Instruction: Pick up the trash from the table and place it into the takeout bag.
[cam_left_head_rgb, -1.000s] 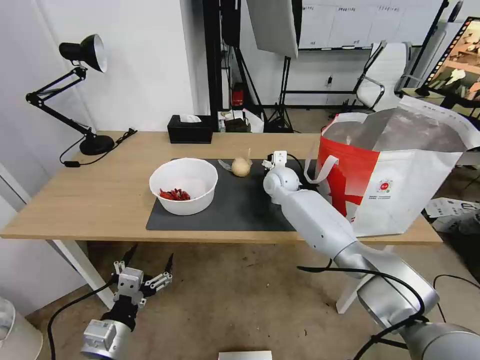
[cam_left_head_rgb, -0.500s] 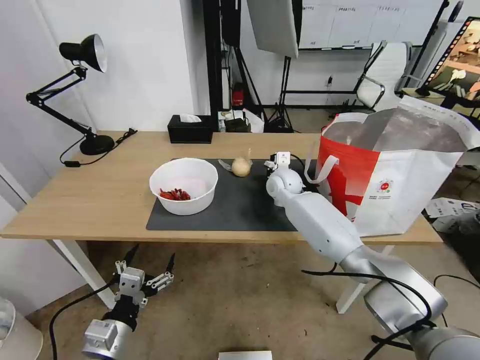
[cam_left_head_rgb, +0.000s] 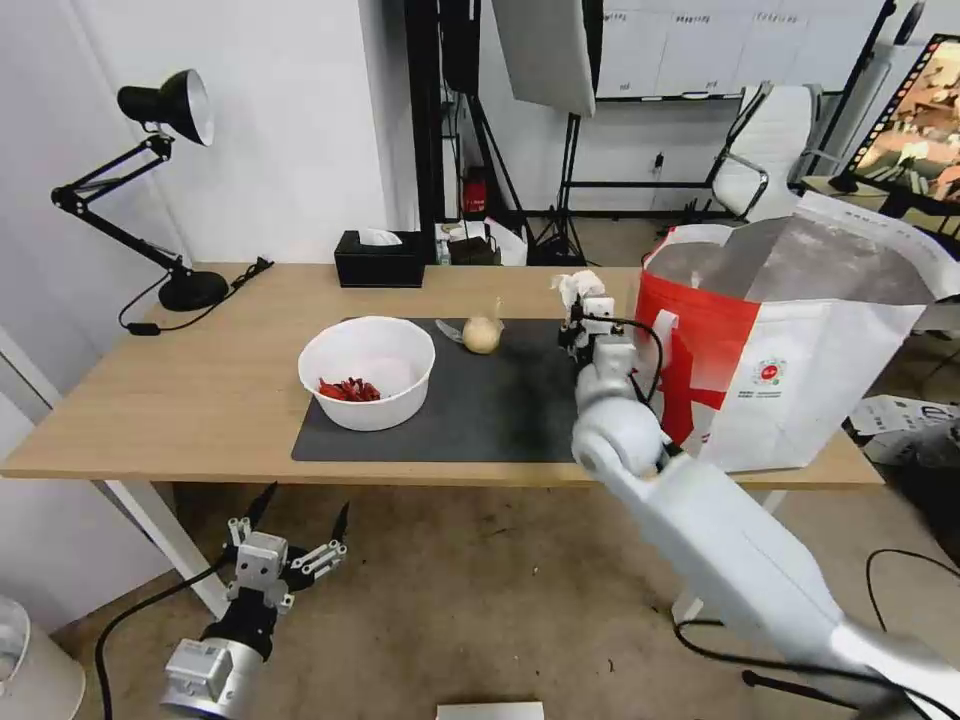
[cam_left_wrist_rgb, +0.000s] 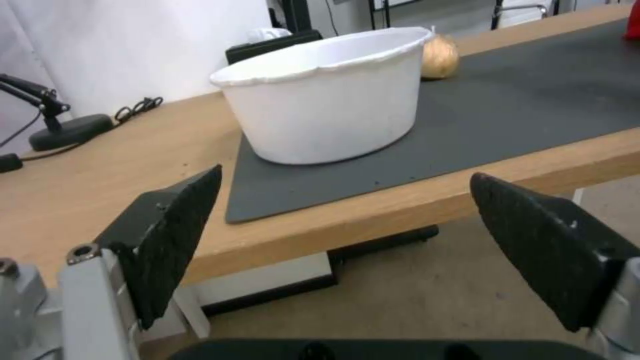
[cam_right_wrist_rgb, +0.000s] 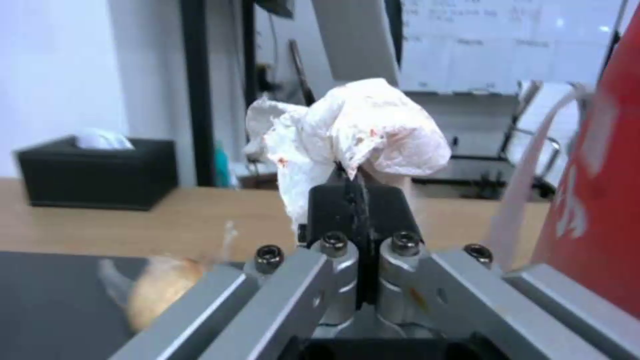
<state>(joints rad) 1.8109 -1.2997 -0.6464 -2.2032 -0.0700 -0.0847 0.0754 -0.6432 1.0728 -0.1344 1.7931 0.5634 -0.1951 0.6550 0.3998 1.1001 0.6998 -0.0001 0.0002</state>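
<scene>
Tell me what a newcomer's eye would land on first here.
First, the right gripper, raised above the mat beside the takeout bag and shut on a crumpled tissue. Next, the white bowl of red scraps on the mat, with the beige lump behind it. The left gripper hangs open in front of the table edge.

A crumpled white tissue (cam_left_head_rgb: 578, 287) hangs lifted beside the open takeout bag (cam_left_head_rgb: 800, 350); a white bowl (cam_left_head_rgb: 367, 372) and beige lump (cam_left_head_rgb: 482, 334) rest on the table's (cam_left_head_rgb: 200, 400) grey mat.
</scene>
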